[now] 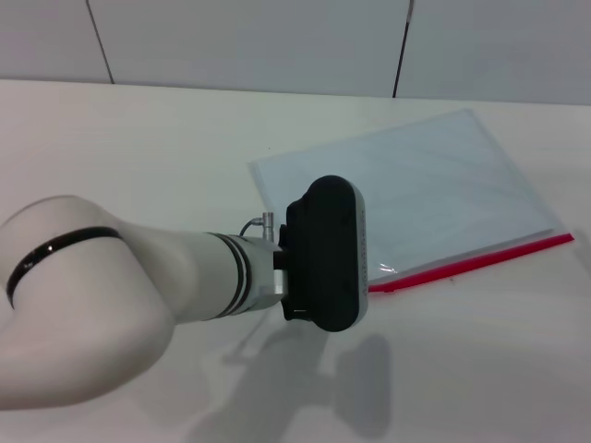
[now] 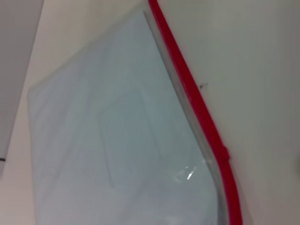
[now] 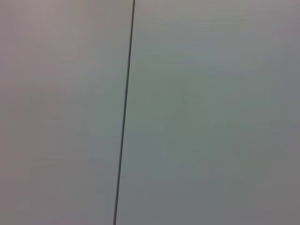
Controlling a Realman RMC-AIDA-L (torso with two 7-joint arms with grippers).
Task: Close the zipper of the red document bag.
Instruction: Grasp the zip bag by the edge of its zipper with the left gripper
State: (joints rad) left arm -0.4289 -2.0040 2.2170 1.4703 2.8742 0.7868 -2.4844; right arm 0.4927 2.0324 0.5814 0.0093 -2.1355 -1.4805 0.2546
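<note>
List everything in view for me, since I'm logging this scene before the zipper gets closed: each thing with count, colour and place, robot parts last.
red document bag: one, translucent pale blue-white, flat on the table, right of centre in the head view.
zipper: one, bright red strip along the bag's near long edge; a small bump on it in the left wrist view may be the slider.
table: one, off-white, under the bag.
wall panels: pale grey with dark seams, behind the table; the right wrist view shows only such a surface.
left arm: one, white with a black band, reaching in from the left.
left gripper: one, black housing over the bag's near left corner.
right gripper: not in view.
</note>
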